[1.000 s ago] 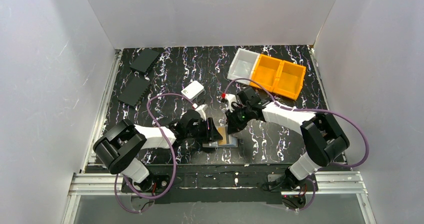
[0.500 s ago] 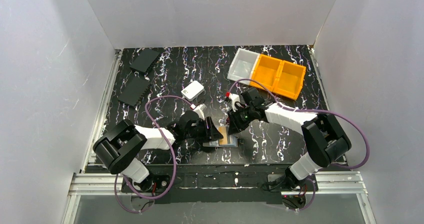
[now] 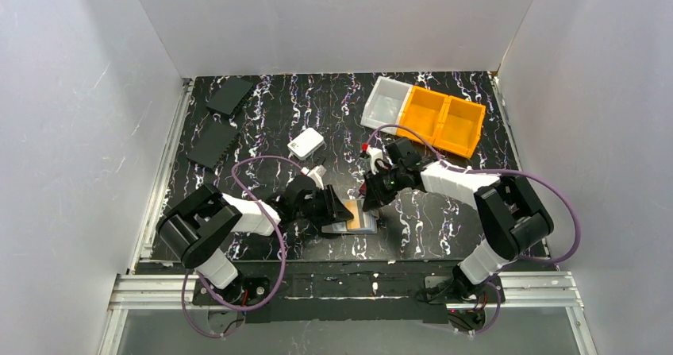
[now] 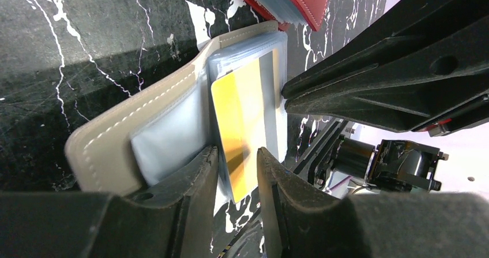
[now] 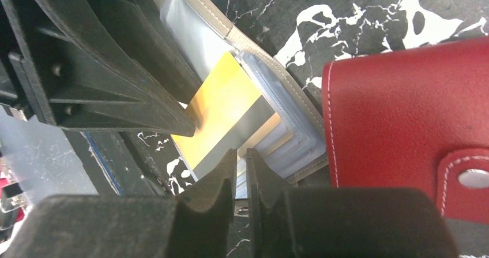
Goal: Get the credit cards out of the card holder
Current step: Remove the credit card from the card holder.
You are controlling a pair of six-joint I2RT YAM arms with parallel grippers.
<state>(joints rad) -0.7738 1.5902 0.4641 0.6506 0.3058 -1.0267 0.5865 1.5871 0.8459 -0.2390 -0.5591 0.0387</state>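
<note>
1. I see the card holder lying open on the marbled table, beside the red wallet.
2. My left gripper straddles the protruding orange card; I can't tell whether it is clamped.
3. My right gripper has its jaws almost together and empty, tips at the card's edge.

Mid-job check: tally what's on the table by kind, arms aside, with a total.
Wallets: 2 (grey card holder, red wallet)
Cards showing: 1 (orange-yellow card)
Black panels: 2
White box: 1
Bin compartments: 3 (1 clear, 2 orange)
Total: 9
</note>
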